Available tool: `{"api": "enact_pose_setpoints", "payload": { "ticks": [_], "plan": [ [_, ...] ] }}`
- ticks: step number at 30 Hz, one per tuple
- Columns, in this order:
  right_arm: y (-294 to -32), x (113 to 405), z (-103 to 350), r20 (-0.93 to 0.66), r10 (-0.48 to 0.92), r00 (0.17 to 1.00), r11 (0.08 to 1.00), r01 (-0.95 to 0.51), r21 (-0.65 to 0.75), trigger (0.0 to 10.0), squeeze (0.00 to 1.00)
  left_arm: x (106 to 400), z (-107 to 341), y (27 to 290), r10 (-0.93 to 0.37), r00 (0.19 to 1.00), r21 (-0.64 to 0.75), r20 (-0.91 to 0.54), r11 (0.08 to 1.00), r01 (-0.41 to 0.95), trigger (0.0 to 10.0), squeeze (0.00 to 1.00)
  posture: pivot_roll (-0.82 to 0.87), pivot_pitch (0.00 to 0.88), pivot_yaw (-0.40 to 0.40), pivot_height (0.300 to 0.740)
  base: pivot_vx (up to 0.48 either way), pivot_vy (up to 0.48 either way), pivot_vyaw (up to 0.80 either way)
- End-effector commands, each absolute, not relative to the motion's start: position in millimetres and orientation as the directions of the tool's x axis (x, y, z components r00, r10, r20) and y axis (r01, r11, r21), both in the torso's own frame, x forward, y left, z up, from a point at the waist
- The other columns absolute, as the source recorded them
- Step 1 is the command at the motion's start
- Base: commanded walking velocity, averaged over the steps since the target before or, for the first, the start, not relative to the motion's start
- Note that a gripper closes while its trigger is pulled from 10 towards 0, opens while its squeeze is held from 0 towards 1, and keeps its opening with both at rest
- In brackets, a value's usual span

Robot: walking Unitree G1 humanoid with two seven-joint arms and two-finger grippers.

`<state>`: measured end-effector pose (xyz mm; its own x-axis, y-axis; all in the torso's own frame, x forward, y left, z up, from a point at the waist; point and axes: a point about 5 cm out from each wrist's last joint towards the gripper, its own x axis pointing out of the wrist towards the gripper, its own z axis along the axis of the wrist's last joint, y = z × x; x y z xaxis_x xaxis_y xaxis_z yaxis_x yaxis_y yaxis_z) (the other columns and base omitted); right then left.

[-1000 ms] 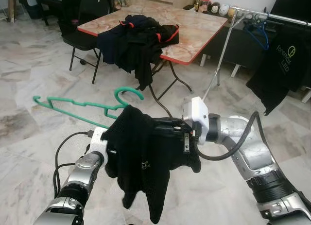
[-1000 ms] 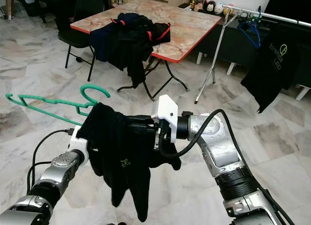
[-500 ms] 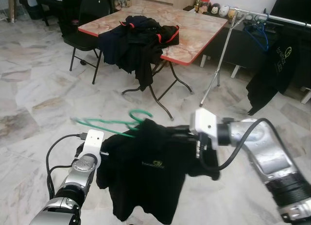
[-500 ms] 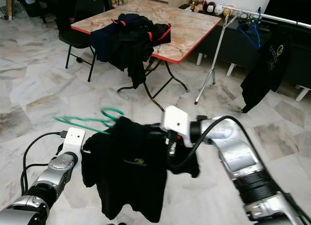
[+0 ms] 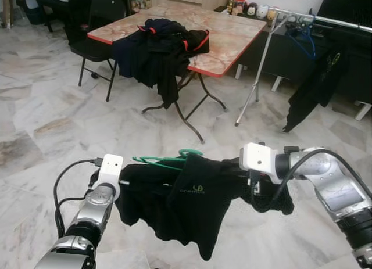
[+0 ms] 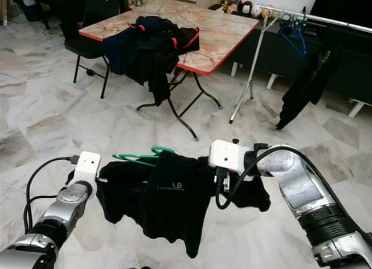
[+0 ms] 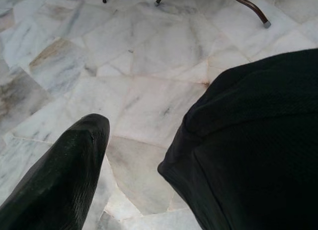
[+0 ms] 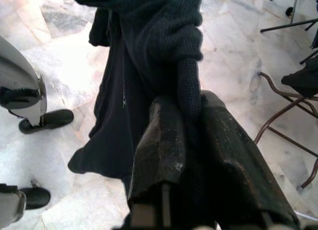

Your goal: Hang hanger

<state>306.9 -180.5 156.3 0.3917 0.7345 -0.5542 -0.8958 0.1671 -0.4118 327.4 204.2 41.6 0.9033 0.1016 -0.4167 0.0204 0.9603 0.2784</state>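
black shirt (image 5: 192,205) draped over green hanger (image 5: 165,160)

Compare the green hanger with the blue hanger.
The green hanger lies tilted in a black shirt stretched between both grippers; the blue hanger hangs bare on the rack. Green sits near the robot, blue across the room. Both are thin with a curved hook.

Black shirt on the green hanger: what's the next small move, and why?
Probably level and raise it first. The black shirt sags between both grippers, the green hanger lies nearly flat, and the right gripper pinches fabric, jaws closed on it. The clothes rail stands far off to the right, so walk there afterwards.
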Motion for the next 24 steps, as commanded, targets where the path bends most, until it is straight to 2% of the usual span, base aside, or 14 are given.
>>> {"api": "enact_pose_setpoints", "payload": {
  "ticks": [1, 5, 6, 8, 12, 18, 20, 24],
  "plan": [
    [-186.6, 301.7, 177.0, -0.442, 0.817, 0.371, 0.191, -0.897, -0.399, 10.0, 0.0, 328.2, 43.9, 211.0, 0.135, 0.903, 0.31, -0.408, 0.951, -0.002, 10.0, 0.0, -0.15, 0.0, 0.0, 0.74, 0.0, 0.0, 0.0],
    [-185.2, 301.0, 187.9, -0.36, 0.86, 0.361, 0.219, -0.899, -0.38, 10.0, 0.0, 328.0, 43.7, 211.2, 0.135, 0.903, 0.311, -0.409, 0.951, -0.002, 10.0, 0.0, -0.15, 0.0, 0.0, 0.74, 0.0, 0.0, 0.0],
    [-184.7, 297.7, 193.0, -0.34, 0.883, 0.324, 0.195, -0.912, -0.361, 10.0, 0.0, 327.7, 43.2, 211.4, 0.134, 0.902, 0.308, -0.41, 0.951, -0.001, 10.0, 0.0, -0.15, 0.0, 0.0, 0.74, 0.0, 0.0, 0.0],
    [-184.7, 296.0, 193.3, -0.344, 0.888, 0.305, 0.177, -0.917, -0.356, 10.0, 0.0, 327.6, 43.1, 211.4, 0.133, 0.902, 0.308, -0.41, 0.951, -0.001, 10.0, 0.0, -0.15, 0.0, 0.0, 0.74, 0.0, 0.0, 0.0],
    [-191.2, 286.9, 182.0, -0.46, 0.859, 0.223, 0.075, -0.945, -0.319, 10.0, 0.0, 327.8, 42.9, 210.7, 0.128, 0.903, 0.306, -0.41, 0.952, 0.005, 10.0, 0.0, -0.15, 0.0, -0.002, 0.74, 0.0, 0.0, 0.0],
    [-194.7, 279.9, 178.2, -0.504, 0.85, 0.152, 0.005, -0.96, -0.281, 10.0, 0.0, 327.9, 42.9, 211.0, 0.127, 0.903, 0.306, -0.411, 0.952, 0.005, 10.0, 0.0, -0.15, 0.0, -0.003, 0.74, 0.0, 0.0, 0.0],
    [-200.3, 274.8, 171.7, -0.579, 0.808, 0.107, -0.058, -0.964, -0.259, 10.0, 0.0, 327.6, 42.9, 211.9, 0.129, 0.902, 0.306, -0.411, 0.952, 0.003, 10.0, 0.0, -0.15, 0.0, -0.003, 0.74, 0.0, 0.0, 0.0],
    [-203.4, 279.0, 166.3, -0.624, 0.768, 0.141, -0.046, -0.961, -0.274, 10.0, 0.0, 327.6, 42.9, 212.1, 0.13, 0.902, 0.306, -0.411, 0.952, 0.002, 10.0, 0.0, -0.15, 0.0, -0.004, 0.74, 0.0, 0.0, 0.0]
  ]
}}
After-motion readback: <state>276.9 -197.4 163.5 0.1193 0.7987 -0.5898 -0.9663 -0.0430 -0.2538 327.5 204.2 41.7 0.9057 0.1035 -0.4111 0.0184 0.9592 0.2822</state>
